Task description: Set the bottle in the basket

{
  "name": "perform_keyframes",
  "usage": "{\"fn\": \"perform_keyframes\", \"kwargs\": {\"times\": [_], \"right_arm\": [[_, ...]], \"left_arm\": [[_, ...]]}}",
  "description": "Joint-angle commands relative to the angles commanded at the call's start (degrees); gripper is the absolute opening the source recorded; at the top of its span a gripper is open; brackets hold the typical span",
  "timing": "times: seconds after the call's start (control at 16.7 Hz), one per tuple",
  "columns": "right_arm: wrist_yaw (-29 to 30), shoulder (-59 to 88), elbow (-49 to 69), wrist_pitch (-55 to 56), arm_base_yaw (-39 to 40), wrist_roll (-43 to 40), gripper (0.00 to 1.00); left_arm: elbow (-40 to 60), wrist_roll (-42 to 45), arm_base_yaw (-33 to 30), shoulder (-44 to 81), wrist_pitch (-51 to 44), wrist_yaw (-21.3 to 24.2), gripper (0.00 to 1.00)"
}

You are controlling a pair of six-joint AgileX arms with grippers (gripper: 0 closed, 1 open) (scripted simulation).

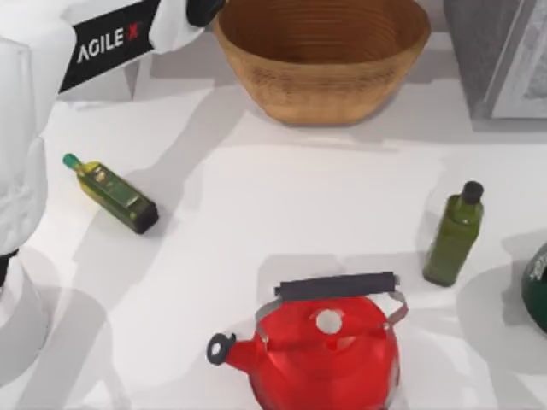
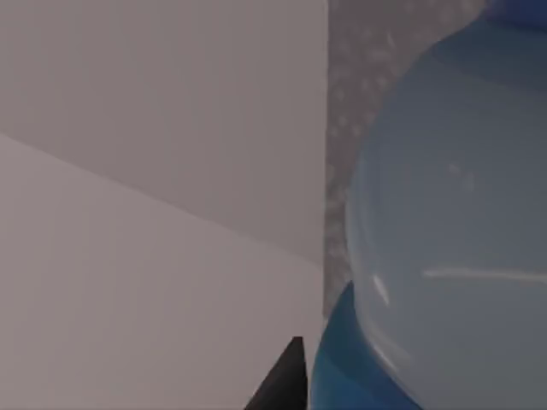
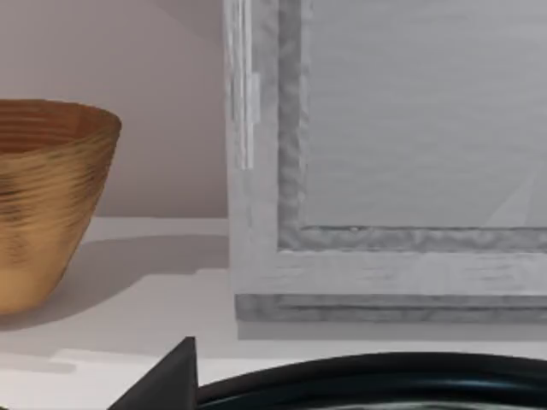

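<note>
The bottle [image 2: 444,222] sits right up against the left wrist camera. Its clear, rounded body is pale blue, with a band of stronger blue below it and another at the upper corner. Behind it are a plain pale wall and a strip of speckled grey. The left pincer [image 2: 286,380] shows as a dark tip just beside the bottle's blue band. I cannot tell whether it is clamped on the bottle or standing apart from it.

In the top view the left arm [image 1: 102,43] reaches in from the upper left. Its dark end is at the frame's top edge, just beside the left rim of the basket [image 1: 320,60]. The basket stands at the far middle of the table [image 1: 256,196], round, ribbed and tan-brown.

A yellow-green oil bottle [image 1: 111,194] with a green cap lies on its side on the table's left. An olive-green bottle [image 1: 453,235] with a black cap stands upright on the right. A red kettle [image 1: 320,342] with a dark handle stands at the near middle. A dark green rounded thing [image 1: 538,286] is cut off by the right edge, and a grey framed box [image 1: 496,51] fills the far right corner.

The right pincer [image 3: 171,380] shows as a dark wedge low over the table, facing that grey box, with the basket off to one side. I cannot tell whether it is wide or narrow.
</note>
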Motion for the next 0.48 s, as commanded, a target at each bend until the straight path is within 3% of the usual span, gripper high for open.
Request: {"fn": "perform_keyframes", "kwargs": {"times": [0.3,0.48], "right_arm": [[0.00,0.00,0.00,0.00,0.00,0.00,1.00],[0.00,0.00,0.00,0.00,0.00,0.00,1.00]], "left_arm": [[1.65,-0.05,-0.27,1.64,-0.10,-0.25,0.00],[1.65,-0.05,-0.27,1.64,-0.10,-0.25,0.23]]}}
